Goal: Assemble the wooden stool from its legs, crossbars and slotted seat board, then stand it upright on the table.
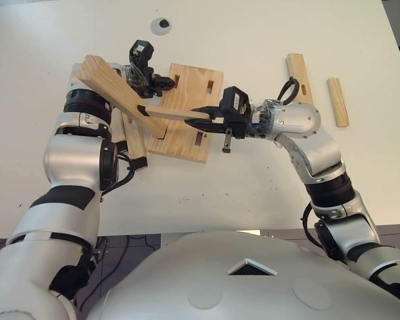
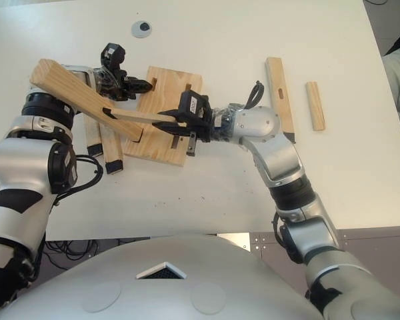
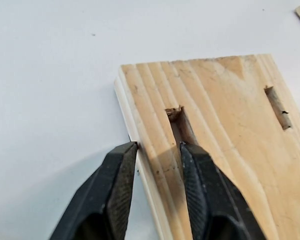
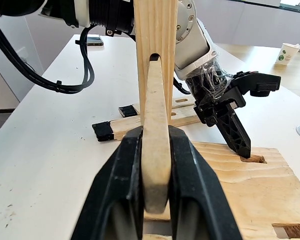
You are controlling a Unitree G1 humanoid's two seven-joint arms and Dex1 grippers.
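The step in hand looks like fitting a crossbar into a leg standing in the seat board (image 1: 190,90). The right gripper (image 1: 199,117) is clamped on a crossbar (image 1: 170,115) plugged into the upright leg (image 1: 110,87), whose lower end meets the board's left side. The left gripper (image 3: 157,147), fingers narrowly apart, appears to pinch the board's rim beside a slot (image 3: 176,119). Next, the right gripper likely opens and lets go of the crossbar.

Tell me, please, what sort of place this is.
Probably an office or lab: a large white table, the slotted seat board laid out on it, a paper cup on another table behind.
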